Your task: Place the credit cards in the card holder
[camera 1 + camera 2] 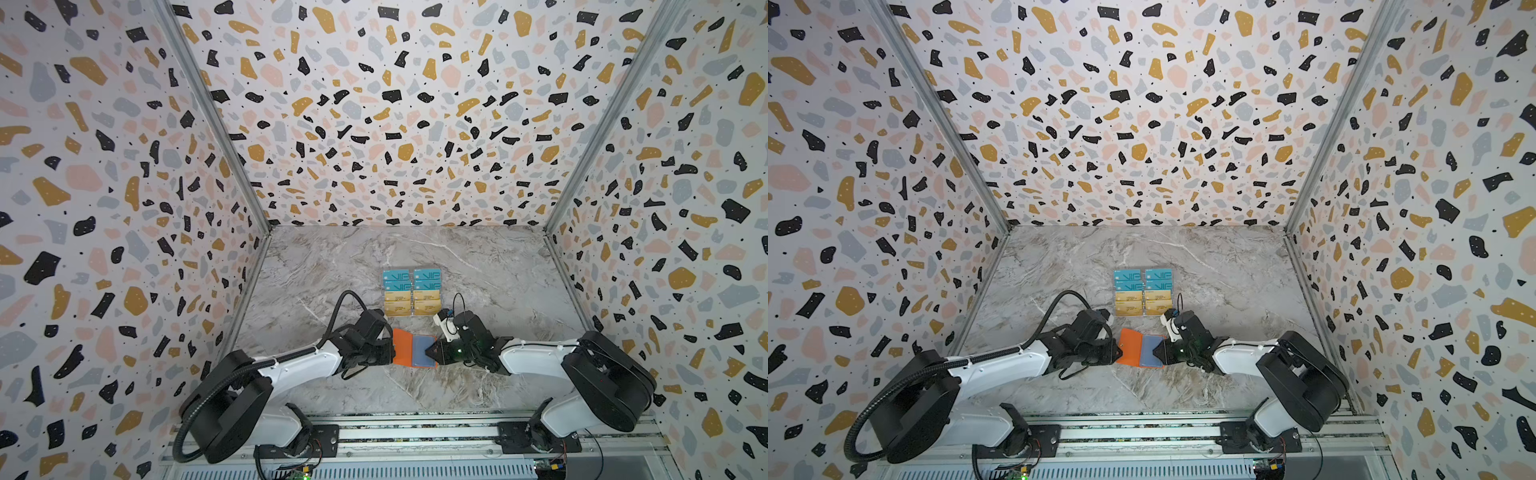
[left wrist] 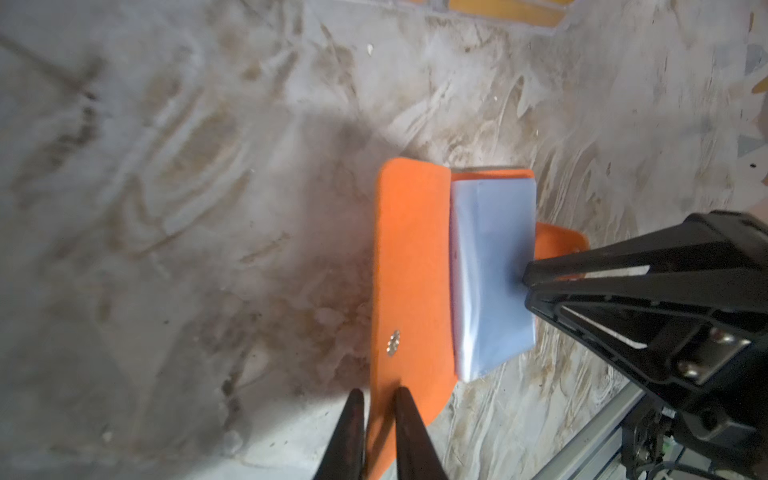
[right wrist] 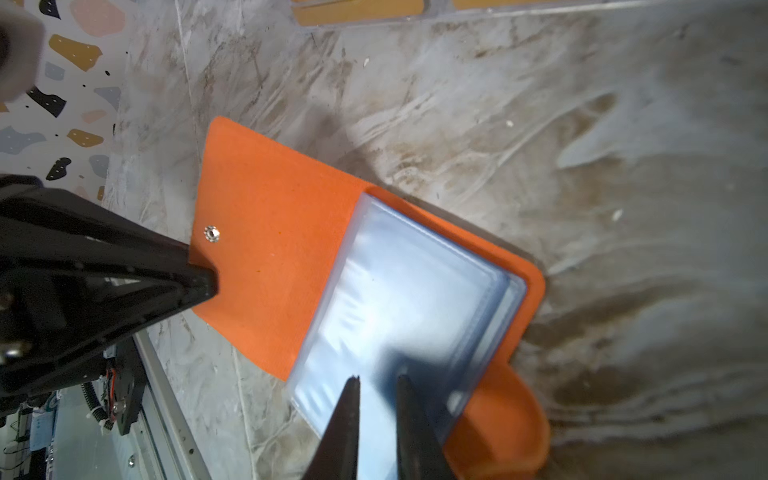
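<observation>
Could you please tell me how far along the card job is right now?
Done: the orange folding leather-like card holder lies open on the marble table. In hand: the left gripper is at its flap and the right gripper at its bluish sleeves. Left: all eight teal and gold plastic cards sit in rows beyond it, none inserted.

both arms lie low, reaching inward from bases at 7 and 5 o'clock in both top views. the left arm runs toward 3 o'clock and the left gripper points the same way. the right arm runs toward 9 o'clock, and the right gripper points at 9 o'clock. the two tips face each other, near but apart. in the wrist views each pair of fingers stands a narrow slit apart. the left fingers sit astride one edge of the card holder, the right fingers at its opposite side. whether either pair pinches cannot be told.
</observation>
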Motion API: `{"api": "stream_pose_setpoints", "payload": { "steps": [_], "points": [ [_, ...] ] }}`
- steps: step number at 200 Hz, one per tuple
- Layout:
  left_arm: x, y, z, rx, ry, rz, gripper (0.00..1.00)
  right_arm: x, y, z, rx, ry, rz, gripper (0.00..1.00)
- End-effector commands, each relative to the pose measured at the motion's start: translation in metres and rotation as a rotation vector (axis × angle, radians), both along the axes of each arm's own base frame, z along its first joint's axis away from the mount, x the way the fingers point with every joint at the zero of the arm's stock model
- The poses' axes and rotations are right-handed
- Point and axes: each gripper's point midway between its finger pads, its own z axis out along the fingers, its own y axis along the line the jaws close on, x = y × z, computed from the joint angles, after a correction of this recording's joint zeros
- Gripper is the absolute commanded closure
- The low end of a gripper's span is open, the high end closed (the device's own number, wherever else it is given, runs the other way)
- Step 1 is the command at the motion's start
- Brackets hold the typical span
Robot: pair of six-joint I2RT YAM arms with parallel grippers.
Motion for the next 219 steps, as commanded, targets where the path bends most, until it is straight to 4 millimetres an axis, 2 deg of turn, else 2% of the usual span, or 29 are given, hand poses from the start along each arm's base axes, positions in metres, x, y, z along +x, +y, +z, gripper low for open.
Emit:
{"api": "stream_pose_setpoints", "payload": {
  "steps": [1, 14, 30, 62, 86, 119, 166, 182, 219],
  "points": [
    [0.011, 0.012, 0.015, 0.016, -0.040, 0.102, 0.75, 0.000, 0.000, -0.001, -0.023, 0.000, 0.004, 0.81],
    [0.015, 0.008, 0.031, -0.012, -0.066, 0.102, 0.71, 0.000, 0.001, 0.000, -0.023, -0.004, 0.006, 0.81],
    [0.018, -0.007, 0.059, -0.114, -0.106, 0.077, 0.67, 0.001, 0.001, 0.001, -0.024, -0.005, 0.004, 0.81],
    [0.028, -0.023, 0.112, -0.235, -0.188, 0.055, 0.63, 0.000, 0.001, 0.000, -0.023, -0.007, 0.007, 0.81],
    [0.033, -0.037, 0.126, -0.265, -0.200, 0.015, 0.63, 0.000, 0.001, 0.002, -0.019, -0.012, 0.006, 0.81],
    [0.036, -0.063, 0.124, -0.279, -0.186, -0.034, 0.63, 0.001, 0.001, 0.005, -0.011, -0.018, 0.002, 0.81],
    [0.038, -0.090, 0.100, -0.225, -0.146, -0.099, 0.64, 0.001, 0.000, 0.007, -0.008, -0.026, -0.001, 0.81],
    [0.039, -0.090, 0.083, -0.170, -0.119, -0.119, 0.67, 0.002, 0.001, 0.008, -0.007, -0.031, 0.000, 0.81],
    [0.042, -0.066, 0.041, 0.042, -0.096, -0.133, 0.72, 0.005, 0.003, 0.011, -0.005, -0.042, -0.001, 0.81]
  ]
}}
